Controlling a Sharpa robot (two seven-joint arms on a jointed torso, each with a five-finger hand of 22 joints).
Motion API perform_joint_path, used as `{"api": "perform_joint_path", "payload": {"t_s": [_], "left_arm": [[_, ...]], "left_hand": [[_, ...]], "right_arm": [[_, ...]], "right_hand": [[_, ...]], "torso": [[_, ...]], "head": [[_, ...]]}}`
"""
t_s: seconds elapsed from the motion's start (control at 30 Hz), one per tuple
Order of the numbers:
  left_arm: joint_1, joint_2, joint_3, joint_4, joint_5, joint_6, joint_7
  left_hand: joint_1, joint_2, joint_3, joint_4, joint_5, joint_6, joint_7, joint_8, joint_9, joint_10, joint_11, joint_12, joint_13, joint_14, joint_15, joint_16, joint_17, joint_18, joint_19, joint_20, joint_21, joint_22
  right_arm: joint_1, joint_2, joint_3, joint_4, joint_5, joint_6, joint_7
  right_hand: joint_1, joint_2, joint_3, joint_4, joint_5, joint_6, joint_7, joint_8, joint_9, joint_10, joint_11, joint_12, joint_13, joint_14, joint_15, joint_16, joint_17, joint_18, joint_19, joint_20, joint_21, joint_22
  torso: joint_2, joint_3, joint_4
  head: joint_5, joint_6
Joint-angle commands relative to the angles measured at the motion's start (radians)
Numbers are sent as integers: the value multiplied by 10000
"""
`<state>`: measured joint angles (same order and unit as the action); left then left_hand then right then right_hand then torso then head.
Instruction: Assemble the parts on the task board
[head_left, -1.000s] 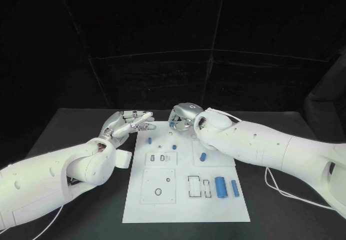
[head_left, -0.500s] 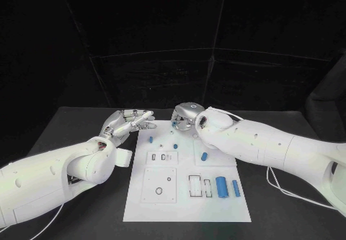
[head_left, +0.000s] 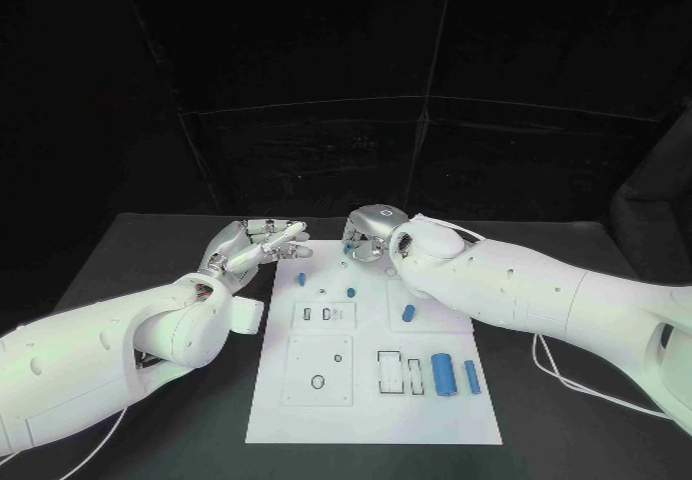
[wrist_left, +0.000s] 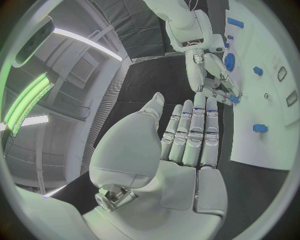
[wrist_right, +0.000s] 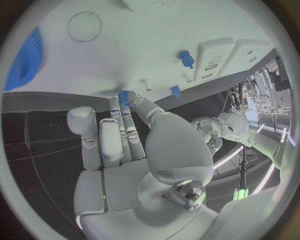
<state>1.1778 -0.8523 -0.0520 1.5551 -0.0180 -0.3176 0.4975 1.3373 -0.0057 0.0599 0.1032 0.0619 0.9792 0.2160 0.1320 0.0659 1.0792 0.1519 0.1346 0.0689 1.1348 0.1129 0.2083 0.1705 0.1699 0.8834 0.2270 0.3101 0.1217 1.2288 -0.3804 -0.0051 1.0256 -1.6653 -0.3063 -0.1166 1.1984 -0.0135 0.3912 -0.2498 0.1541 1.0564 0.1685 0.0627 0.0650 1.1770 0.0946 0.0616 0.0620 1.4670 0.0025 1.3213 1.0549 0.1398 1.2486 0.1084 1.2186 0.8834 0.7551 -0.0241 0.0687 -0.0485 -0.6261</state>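
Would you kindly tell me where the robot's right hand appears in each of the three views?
Head view: the right hand is over the far end of the task board.
Left wrist view: it is beyond the left hand, at the board's edge, pinching a small blue part.
Right wrist view: it is in the middle, with its fingertips toward the board.
Shared landmark: the white task board.

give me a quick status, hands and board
Left hand open, fingers straight, holding nothing, beside the task board. Right hand at the board's far edge, fingertips pinching a small blue part. Nothing in the way.
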Motion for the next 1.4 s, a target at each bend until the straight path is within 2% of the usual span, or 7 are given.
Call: {"api": "perform_joint_path", "payload": {"t_s": [0.03,0.23,0.5,0.73,0.93,1.03,1.4], "left_arm": [[19,12,9,3,-43,132,17],[20,14,9,-14,-43,151,-9],[20,-48,9,-4,-43,176,-31],[20,-123,8,34,-42,172,-26],[20,-124,7,27,-42,184,-26],[20,-106,7,7,-42,192,-26],[16,-27,6,-94,-41,225,-35]], "left_hand": [[28,55,19,-65,-35,2,36,-58,-10,-2,89,-42,-16,36,2,-63,14,141,78,20,-34,-17],[37,60,15,-101,-43,10,38,-74,-7,1,92,-72,-15,34,6,-94,25,142,79,24,-49,-32],[29,57,7,-107,-49,6,43,-82,-7,-3,96,-84,-16,30,9,-105,28,141,77,26,-55,-37],[25,55,3,-111,-54,6,45,-87,-7,-4,98,-91,-16,29,11,-112,30,141,77,27,-59,-40],[24,55,2,-111,-54,6,45,-87,-7,-4,98,-91,-16,29,11,-112,30,141,77,27,-59,-40],[22,56,0,-114,-56,7,45,-89,-7,-3,99,-96,-16,28,12,-117,32,140,76,28,-62,-43],[22,56,0,-114,-56,7,45,-89,-7,-3,99,-96,-16,28,12,-117,32,140,76,28,-62,-43]], "right_arm": [[23,41,2,-45,-40,-44,-63],[25,14,2,-38,44,-113,-70],[35,-894,4,911,669,-891,61],[130,-2434,2,2247,2580,-1028,124],[208,-3321,-2,2639,3544,-11,-233],[222,-3528,-4,2639,3563,421,-416],[232,-3389,-7,2184,3141,1260,-728]], "right_hand": [[-220,-505,-330,169,-290,-1197,30,11,-60,-732,119,-20,-17,111,147,-152,-286,-44,-184,100,-172,-238],[6,-639,-1300,723,-253,-2904,-1,-56,-57,-1145,72,97,22,101,115,-202,-403,-20,-214,93,-259,-361],[291,-423,-1675,1088,300,-1413,63,272,104,-489,93,442,97,199,133,41,-63,-59,-45,110,-97,-161],[89,-676,-1928,1453,943,-790,-233,438,101,1696,-409,1800,864,365,-240,547,846,-109,174,-187,151,191],[166,-927,-3366,2443,1265,-1208,-257,303,71,2297,-457,10313,9586,597,-472,1438,2442,-464,954,-195,995,1557],[308,-937,-3857,2907,1241,-1524,-175,254,35,2476,-310,12055,11514,677,-159,1708,3041,-468,1140,-218,1255,2024],[1218,-1047,-4400,3896,1207,-1832,6,413,33,2990,-147,13753,13549,742,-19,1957,3600,-549,1318,-43,1599,2578]], "torso": [[2,-6,-5],[5,-3,3],[-2,13,-48],[-20,43,-176],[-15,89,-272],[-8,109,-301],[-4,99,-274]], "head": [[9,-5],[5,1],[40,41],[49,105],[73,138],[71,140],[12,101]]}}
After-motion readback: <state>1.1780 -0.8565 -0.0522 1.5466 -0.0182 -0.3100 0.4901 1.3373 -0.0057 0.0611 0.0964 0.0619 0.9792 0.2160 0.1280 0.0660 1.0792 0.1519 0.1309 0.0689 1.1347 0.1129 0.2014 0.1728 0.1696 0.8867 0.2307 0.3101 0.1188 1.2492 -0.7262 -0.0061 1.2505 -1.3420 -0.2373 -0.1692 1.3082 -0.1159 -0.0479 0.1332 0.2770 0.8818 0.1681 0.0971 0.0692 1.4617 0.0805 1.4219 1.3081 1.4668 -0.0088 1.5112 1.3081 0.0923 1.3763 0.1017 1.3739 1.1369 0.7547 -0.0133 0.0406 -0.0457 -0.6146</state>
